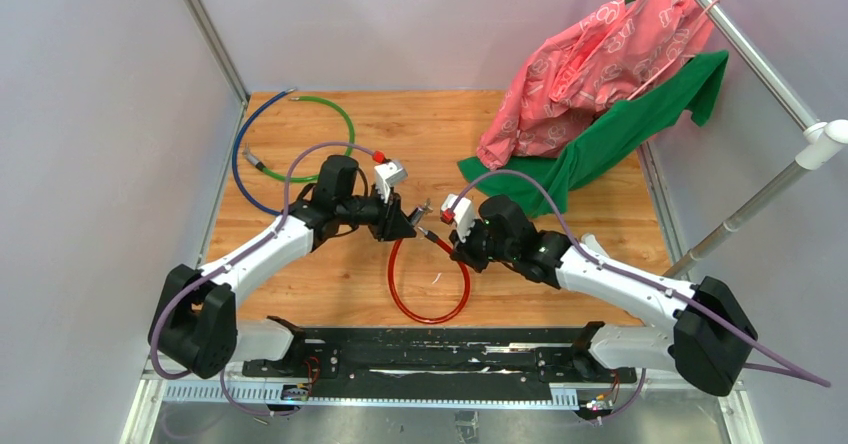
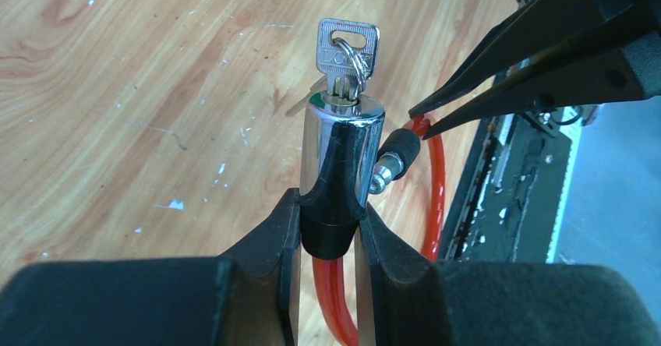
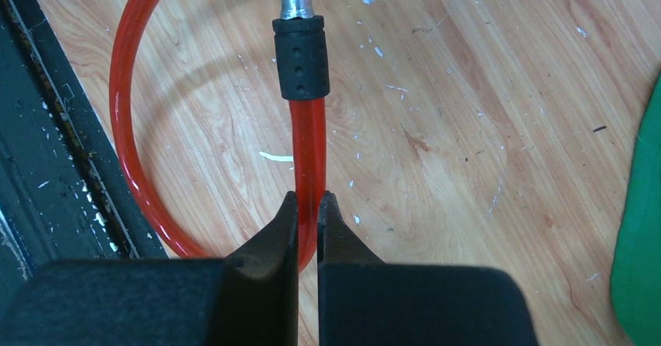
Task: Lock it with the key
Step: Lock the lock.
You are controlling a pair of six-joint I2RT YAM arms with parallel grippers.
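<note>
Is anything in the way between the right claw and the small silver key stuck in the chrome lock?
Nothing visible does. The small silver key stands clear atop the chrome lock cylinder in the left claw. The right claw, though, is shut on the red cable.

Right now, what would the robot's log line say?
left gripper: shut on lock cylinder | key: in cylinder top | right gripper: pinching red cable near black collar | pin seated: cannot tell

The left gripper (image 1: 408, 226) and right gripper (image 1: 443, 239) are at the red cable loop (image 1: 430, 321) — tips about a hand's width apart.
</note>
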